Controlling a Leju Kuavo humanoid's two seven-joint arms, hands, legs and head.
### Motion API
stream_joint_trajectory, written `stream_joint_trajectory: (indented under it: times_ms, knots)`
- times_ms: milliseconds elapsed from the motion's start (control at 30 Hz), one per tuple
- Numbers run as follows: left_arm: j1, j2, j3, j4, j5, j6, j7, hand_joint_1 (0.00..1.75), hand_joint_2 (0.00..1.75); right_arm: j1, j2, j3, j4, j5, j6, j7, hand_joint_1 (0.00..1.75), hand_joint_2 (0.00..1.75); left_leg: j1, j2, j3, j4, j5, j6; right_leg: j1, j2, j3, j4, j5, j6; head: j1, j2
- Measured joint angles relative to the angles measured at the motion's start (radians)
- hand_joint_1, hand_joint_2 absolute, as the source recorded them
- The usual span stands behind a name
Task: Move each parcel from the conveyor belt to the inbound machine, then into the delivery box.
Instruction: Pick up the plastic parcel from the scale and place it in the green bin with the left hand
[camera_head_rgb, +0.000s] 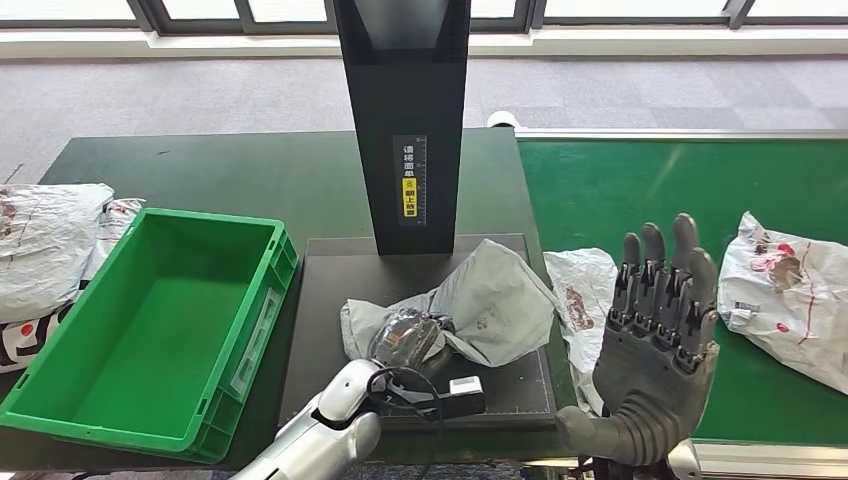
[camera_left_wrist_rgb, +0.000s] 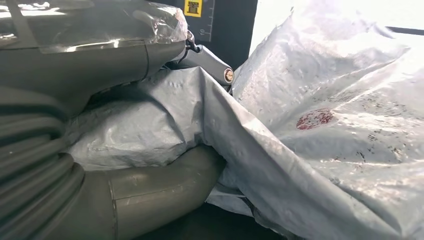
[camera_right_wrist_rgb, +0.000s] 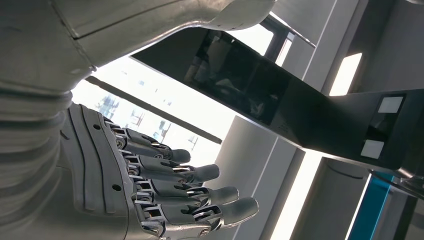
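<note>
Left robot hand (camera_head_rgb: 405, 338) clamps the grey parcel (camera_head_rgb: 490, 300) on the inbound machine's platform (camera_head_rgb: 330, 262); right robot hand (camera_head_rgb: 655, 340) is raised, fingers apart, empty. Lift cleanly, then carry toward the green delivery box (camera_head_rgb: 150, 330) beside the left robot hand.

left hand (camera_head_rgb: 405, 338): reached forward, fingers closed in a grip | right hand (camera_head_rgb: 660, 330): raised upright, fingers extended, holding nothing

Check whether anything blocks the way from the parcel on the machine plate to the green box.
Nothing visible does. The parcel lies on the machine's plate, gripped by the left robot hand. The box stands right beside the plate and holds nothing; only its near wall has to be cleared. The right robot hand is raised on the far side.
</note>
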Motion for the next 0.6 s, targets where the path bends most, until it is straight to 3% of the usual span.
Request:
stream_joint_trajectory:
  times_ms: [200, 333, 467, 600]
  knots:
    - [0.078, 0.013, 0.054, -0.148, 0.052, 0.179, -0.044, 1.75, 1.75, 0.011, 0.000, 0.000, -0.001, 0.007, 0.006, 0.000, 0.00, 1.75, 0.000, 0.000, -0.001, 0.000, 0.000, 0.000, 0.000, 0.000, -0.002, 0.000, 0.000, 0.000, 0.000, 0.000]
    - [0.181, 0.035, 0.140, -0.369, 0.232, 0.290, -0.191, 1.75, 1.75, 0.030, -0.002, -0.004, -0.005, -0.023, 0.011, 0.000, 0.00, 1.75, 0.000, 0.001, -0.002, 0.000, -0.001, -0.001, 0.000, 0.001, -0.003, 0.000, -0.001, -0.001, 0.000, 0.000]
    - [0.297, 0.036, 0.274, -0.606, 0.397, 0.305, -0.390, 1.75, 1.75, 0.047, -0.012, -0.006, -0.007, -0.050, -0.008, 0.000, 0.00, 1.75, 0.000, 0.001, -0.003, 0.000, -0.001, -0.001, 0.001, 0.002, -0.005, 0.000, -0.002, -0.001, 0.000, 0.000]
    - [0.357, 0.033, 0.351, -0.741, 0.426, 0.306, -0.431, 1.75, 1.75, 0.053, -0.019, -0.006, -0.007, -0.055, -0.014, -0.001, 0.00, 1.75, 0.000, 0.000, -0.004, 0.000, -0.001, -0.001, 0.000, 0.001, -0.005, 0.000, -0.002, -0.001, 0.000, 0.000]
